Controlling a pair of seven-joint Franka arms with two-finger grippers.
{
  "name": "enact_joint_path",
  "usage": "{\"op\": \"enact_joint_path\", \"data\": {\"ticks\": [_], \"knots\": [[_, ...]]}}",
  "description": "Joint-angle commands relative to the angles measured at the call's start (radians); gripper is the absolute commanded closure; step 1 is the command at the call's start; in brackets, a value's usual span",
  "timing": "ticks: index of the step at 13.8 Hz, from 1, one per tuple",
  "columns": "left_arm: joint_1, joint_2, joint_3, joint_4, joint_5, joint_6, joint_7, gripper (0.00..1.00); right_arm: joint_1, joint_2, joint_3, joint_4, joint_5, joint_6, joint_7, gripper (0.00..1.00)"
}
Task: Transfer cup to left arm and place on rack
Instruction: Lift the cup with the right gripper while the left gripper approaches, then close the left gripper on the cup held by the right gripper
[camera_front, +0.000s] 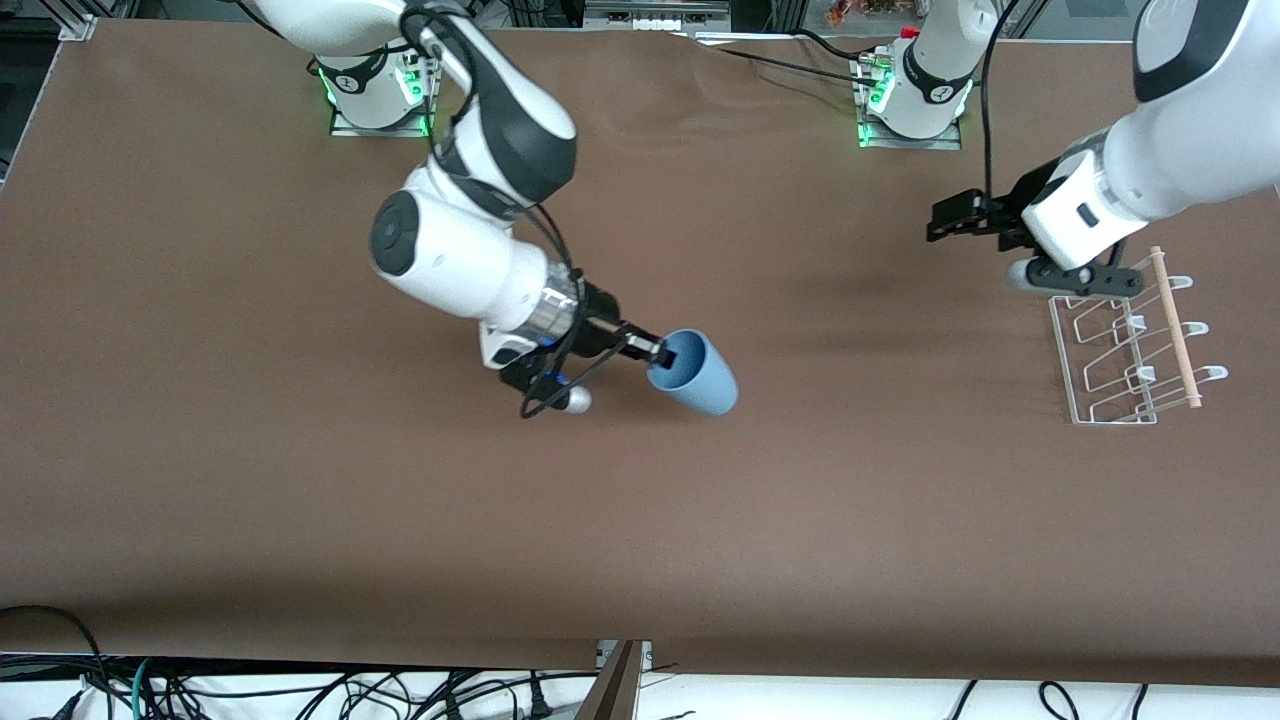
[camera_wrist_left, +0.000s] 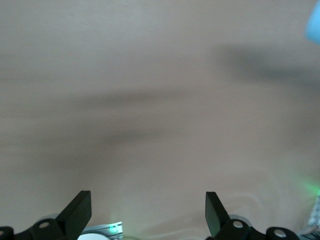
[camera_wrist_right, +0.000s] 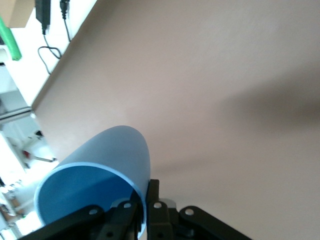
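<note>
Light-blue plastic marks the cup (camera_front: 695, 375), which the right gripper (camera_front: 652, 350) holds up over the middle of the brown table (camera_front: 300, 520), tipped on its side with the open mouth turned toward the right arm (camera_front: 470, 250) and the closed base pointing away from it. The right wrist view shows how it is held: the two black fingers (camera_wrist_right: 155, 200) are closed on the cup's rim (camera_wrist_right: 135, 192), one inside the wall and one outside, so only the thin wall sits between them. Seen from there, the cup (camera_wrist_right: 110, 165) is all smooth blue side and darker blue inside (no handle on it anywhere).

Toward the left arm's end of the table stands the rack (camera_front: 1130, 350), white wire with upright loops and hooks and a thin wooden rod (camera_front: 1175, 330) running across one side. It holds nothing. The left arm (camera_front: 1150, 170) reaches in just beside it, and the left gripper (camera_front: 940, 220) hangs over bare table, pointing toward the cup but well apart from it. Its fingers (camera_wrist_left: 77, 212) stand wide apart in the left wrist view, with nothing between them but blurred brown table; a sliver of the blue cup (camera_wrist_left: 314, 25) shows at that picture's edge.
</note>
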Motion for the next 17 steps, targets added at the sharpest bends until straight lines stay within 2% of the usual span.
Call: {"op": "enact_joint_path", "data": {"ticks": [1, 4, 7, 10, 17], "knots": [[-0.019, 0.142, -0.001, 0.177, -0.078, -0.021, 0.166, 0.0, 0.033, 0.026, 0.008, 0.049, 0.09, 0.022, 0.048, 1.0], [-0.015, 0.182, -0.001, 0.199, -0.192, 0.0, 0.405, 0.0, 0.037, 0.024, 0.032, 0.051, 0.174, 0.022, 0.049, 1.0], [-0.018, 0.216, -0.001, 0.193, -0.261, 0.084, 0.706, 0.0, 0.034, 0.02, 0.044, 0.051, 0.188, 0.012, 0.058, 1.0], [-0.022, 0.245, -0.003, 0.196, -0.323, 0.116, 0.928, 0.0, 0.034, 0.015, 0.067, 0.051, 0.218, 0.01, 0.066, 1.0], [-0.091, 0.252, -0.021, 0.191, -0.341, 0.238, 1.321, 0.0, 0.023, 0.015, 0.075, 0.066, 0.227, 0.001, 0.089, 1.0]]}}
